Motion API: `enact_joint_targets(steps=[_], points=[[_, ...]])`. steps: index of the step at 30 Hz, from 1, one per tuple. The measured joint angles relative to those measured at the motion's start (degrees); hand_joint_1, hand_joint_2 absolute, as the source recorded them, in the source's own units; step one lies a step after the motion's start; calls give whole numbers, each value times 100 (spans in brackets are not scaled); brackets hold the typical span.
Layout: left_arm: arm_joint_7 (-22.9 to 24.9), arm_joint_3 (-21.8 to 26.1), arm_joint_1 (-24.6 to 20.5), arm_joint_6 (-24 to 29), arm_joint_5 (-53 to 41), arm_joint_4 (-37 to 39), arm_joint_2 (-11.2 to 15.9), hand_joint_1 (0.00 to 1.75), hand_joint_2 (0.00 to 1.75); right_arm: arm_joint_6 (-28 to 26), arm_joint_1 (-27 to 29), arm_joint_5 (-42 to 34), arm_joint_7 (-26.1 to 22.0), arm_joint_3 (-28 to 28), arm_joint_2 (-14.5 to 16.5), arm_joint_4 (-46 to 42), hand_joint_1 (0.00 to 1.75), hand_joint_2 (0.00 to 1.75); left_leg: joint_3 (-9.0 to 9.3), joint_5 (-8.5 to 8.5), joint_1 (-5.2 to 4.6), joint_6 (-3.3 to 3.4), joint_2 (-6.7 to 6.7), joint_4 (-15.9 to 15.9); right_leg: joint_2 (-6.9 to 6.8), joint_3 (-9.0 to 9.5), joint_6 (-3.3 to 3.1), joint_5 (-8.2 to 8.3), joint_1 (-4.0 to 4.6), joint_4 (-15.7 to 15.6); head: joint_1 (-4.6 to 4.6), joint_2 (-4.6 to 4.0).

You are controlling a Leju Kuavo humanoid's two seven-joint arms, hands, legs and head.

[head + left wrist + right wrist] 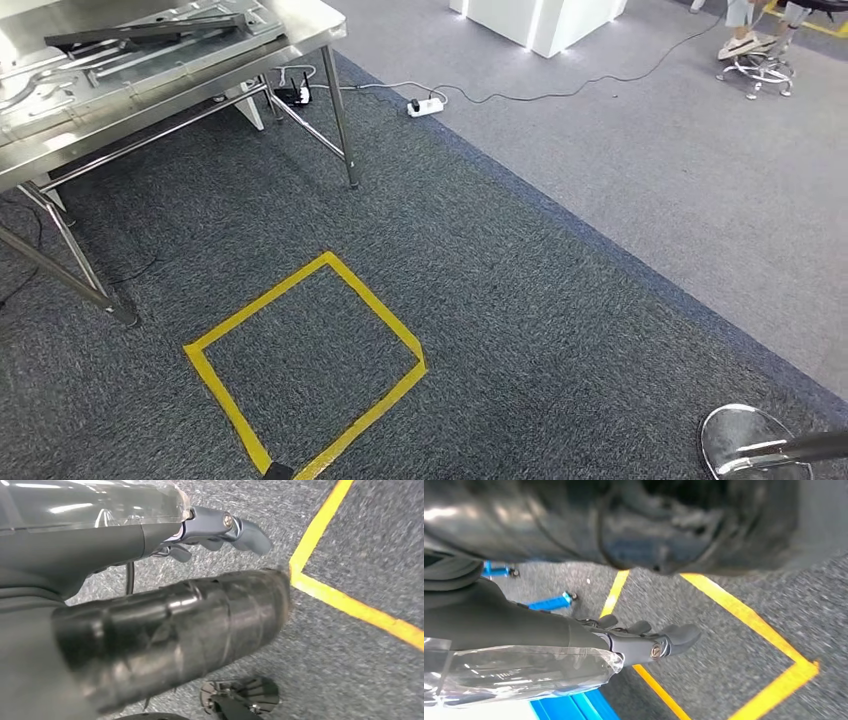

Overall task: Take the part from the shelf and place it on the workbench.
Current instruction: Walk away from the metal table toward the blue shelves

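Observation:
The stainless steel workbench (pixel 150 100) stands at the upper left in the head view. On its top lie flat metal pieces and a long dark bar (pixel 140 33). My left hand (pixel 220 527) hangs over the grey carpet with its fingers loosely apart and nothing in them. My right hand (pixel 649 642) also hangs over the carpet, fingers stretched out and empty. Clear plastic film wraps both wrists.
A yellow tape square (pixel 262 300) marks the carpet in front of the workbench legs. Behind lie a power strip (pixel 425 104) with a cable, a white cabinet (pixel 540 20) and a chair base (pixel 760 70). A shiny round base (pixel 745 440) sits at bottom right. Blue bars (pixel 549 601) lie near my right hand.

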Motion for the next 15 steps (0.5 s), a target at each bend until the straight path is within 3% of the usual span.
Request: enact_joint_targets(steps=[1,3,5,6,7,8,9,12,14,15], points=[[2,2,-2,5,-2,0,-8,0,0,-4,13,-2,3,-7,-1,0,0,0,14,28,6,33,69,-37,-19,-16,31,4,-6,9,-1,-1],[3,10,-2,17,2,0,-23,0,0,-27,27,14,6,-16,-3,0,0,0,48,91,30,112,219,-121,-254,-141,70,-162,11,249,10,-1],[8,26,8,29,13,0,-27,0,0,-69,19,32,1,-17,-4,0,0,0,46,108,24,154,379,-147,-540,-462,93,-543,9,919,21,0],[14,36,14,32,19,0,-27,0,0,-89,18,36,-3,-16,-4,0,0,0,39,104,16,158,467,-142,-592,-634,111,-701,-1,1286,19,0],[20,44,17,33,24,0,-27,0,0,-106,20,39,-5,-16,-4,0,0,0,34,97,12,155,551,-137,-621,-743,127,-770,-12,1530,20,-1],[26,49,16,33,26,0,-28,0,0,-116,25,43,-5,-16,-4,0,0,0,35,88,10,150,631,-133,-644,-739,139,-727,-22,1557,19,-1],[29,51,12,33,26,0,-29,0,0,-119,31,45,-5,-17,-5,0,0,0,43,77,10,140,700,-130,-675,-609,144,-585,-29,1350,20,-1],[33,54,4,33,26,0,-37,0,0,-122,30,46,-7,-17,-10,1,0,0,83,17,-13,70,859,-100,-949,43,105,-149,-5,209,19,-1],[34,56,-4,33,26,0,-41,0,0,-124,27,47,-9,-17,-11,1,0,0,106,-12,-38,8,937,-85,-1016,155,58,-122,36,-30,15,0],[34,56,-9,33,25,0,-44,0,0,-125,31,47,-10,-18,-13,0,0,0,120,-17,-38,-19,976,-86,-955,141,35,-108,41,-36,14,0]])
